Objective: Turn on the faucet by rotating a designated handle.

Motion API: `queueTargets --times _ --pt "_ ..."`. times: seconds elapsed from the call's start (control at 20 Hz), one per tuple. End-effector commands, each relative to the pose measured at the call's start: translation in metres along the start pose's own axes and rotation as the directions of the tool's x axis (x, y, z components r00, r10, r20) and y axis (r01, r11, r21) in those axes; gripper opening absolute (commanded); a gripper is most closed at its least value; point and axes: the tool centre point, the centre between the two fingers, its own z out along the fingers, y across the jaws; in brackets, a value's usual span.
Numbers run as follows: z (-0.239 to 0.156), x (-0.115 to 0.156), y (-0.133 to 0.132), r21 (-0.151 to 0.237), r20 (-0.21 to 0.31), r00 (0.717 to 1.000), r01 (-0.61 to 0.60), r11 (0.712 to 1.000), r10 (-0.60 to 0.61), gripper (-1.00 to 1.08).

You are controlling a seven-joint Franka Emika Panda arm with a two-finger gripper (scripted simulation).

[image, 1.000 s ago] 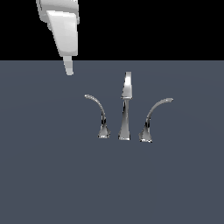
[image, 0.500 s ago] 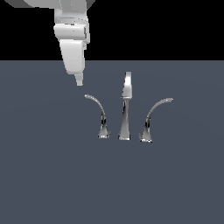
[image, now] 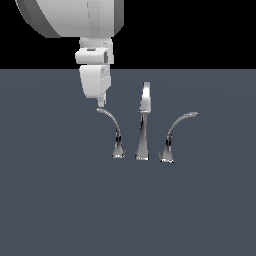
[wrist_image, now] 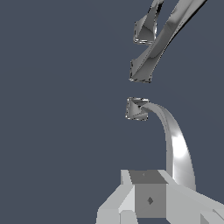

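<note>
Three shiny chrome pieces make up the faucet (image: 143,125) on the flat slate-grey surface (image: 60,200): a tall straight tapered spout (image: 144,120) in the middle, a thicker, wider-arched chrome lever (image: 175,135) on the exterior view's right, and the slimmer curved chrome lever with a thin hooked arm and small flared base, the handle (image: 112,131), on the exterior view's left. The white Panda arm's gripper (image: 101,102) hangs just above the free tip of that handle, so near that the pictures cannot settle whether it touches. In the wrist view the handle (wrist_image: 173,140) arches from its base toward the white finger block (wrist_image: 148,199), running along its edge. Whether the fingers are spread or pressed together cannot be told, since the tips appear only as one narrow stub in the exterior view and are cut off in the wrist view. As a judgement, the approach looks almost complete, while the turning itself appears not yet begun: the handle arches outward much as the other lever does. What seems left is to settle against the hooked arm and sweep it around its base.
</note>
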Motion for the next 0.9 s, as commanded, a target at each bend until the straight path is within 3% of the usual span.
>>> queueTargets --times 0.0,0.85 --pt "0.0062 0.0046 -0.0058 0.001 0.0 0.999 -0.038 0.999 0.038 -1.0" --pt "0.015 0.009 -0.0072 0.002 0.002 0.996 -0.094 0.996 0.094 -1.0"
